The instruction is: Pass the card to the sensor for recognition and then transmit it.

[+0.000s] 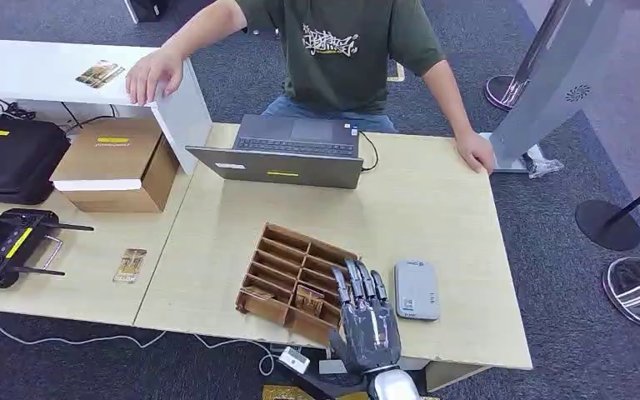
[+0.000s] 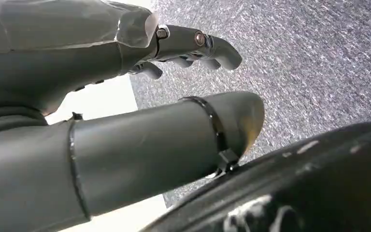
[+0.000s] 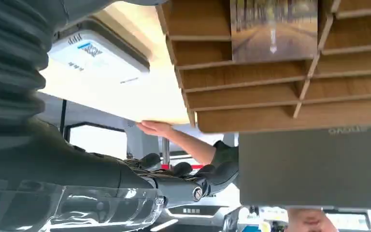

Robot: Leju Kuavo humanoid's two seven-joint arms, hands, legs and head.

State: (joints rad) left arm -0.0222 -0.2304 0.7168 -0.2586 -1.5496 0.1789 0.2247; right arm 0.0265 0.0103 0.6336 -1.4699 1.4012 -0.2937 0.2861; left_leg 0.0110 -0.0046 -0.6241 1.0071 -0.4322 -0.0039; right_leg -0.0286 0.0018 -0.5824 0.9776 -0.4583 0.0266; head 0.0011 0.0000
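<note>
We were at the start: nothing picked up, nothing scanned, nothing handed over.

Our right hand (image 1: 365, 321) hovered over the near right corner of the wooden tray (image 1: 279, 250), fingers stretched out and apart, holding nothing. The wrist view agreed: fingers (image 3: 183, 170) loosely extended, no card between them.

The card (image 1: 308, 300) sat upright in one of the tray's near compartments, just beside the hand; from the right wrist we saw its printed face (image 3: 274, 29) standing in a slot. Not touched, as far as we could tell.

The grey sensor (image 1: 417, 289) lay flat on the table (image 1: 433, 208), just right of the tray, nothing on it.

Our left hand (image 2: 125, 121) hung low over the carpet, fingers (image 2: 198, 48) gently curved with nothing in them.

A person (image 1: 342, 50) sat across the table behind a laptop (image 1: 287, 150), one hand on the far table edge, probably the receiver.

Left to do, in our judgement: grasp the card, lift it out, bring it to the sensor, then pass it across.
</note>
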